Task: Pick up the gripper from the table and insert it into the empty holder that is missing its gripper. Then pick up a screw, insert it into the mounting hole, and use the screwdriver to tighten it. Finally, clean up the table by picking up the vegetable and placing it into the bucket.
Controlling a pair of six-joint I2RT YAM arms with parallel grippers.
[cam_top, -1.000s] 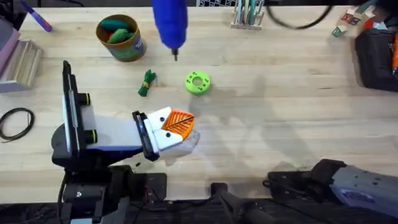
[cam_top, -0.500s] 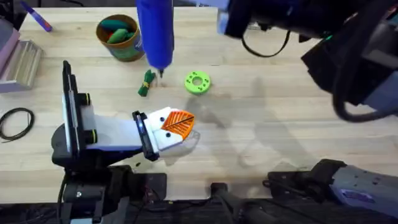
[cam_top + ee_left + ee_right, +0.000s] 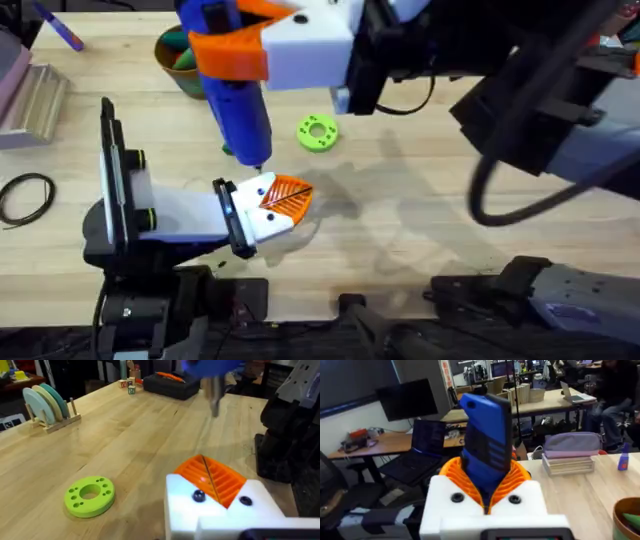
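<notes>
My right gripper (image 3: pixel 235 50) reaches across the table, shut on the blue screwdriver (image 3: pixel 240 105), which hangs tip down. The metal tip (image 3: pixel 215 402) hovers just behind my left gripper (image 3: pixel 300 200), apart from it. My left gripper is shut, with nothing between its pads. The orange gripper piece (image 3: pixel 212 477) sits in the white holder (image 3: pixel 220 512), which shows two dark screw heads. In the right wrist view the screwdriver (image 3: pixel 485 445) stands between orange pads (image 3: pixel 517 482). The bucket (image 3: pixel 172 55) is half covered by my right gripper. The screwdriver hides the vegetable.
A lime-green ring disc (image 3: pixel 317 132) lies right of the screwdriver. At the left are a black cable loop (image 3: pixel 25 195) and a slatted crate. A disc rack (image 3: pixel 47 405) stands at the back edge, and a black case (image 3: pixel 605 90) at the far right.
The right arm has brought the screwdriver from beside the bucket toward the near side. Its tip is now just behind my left gripper, and it covers the vegetable. The left arm has not moved.
</notes>
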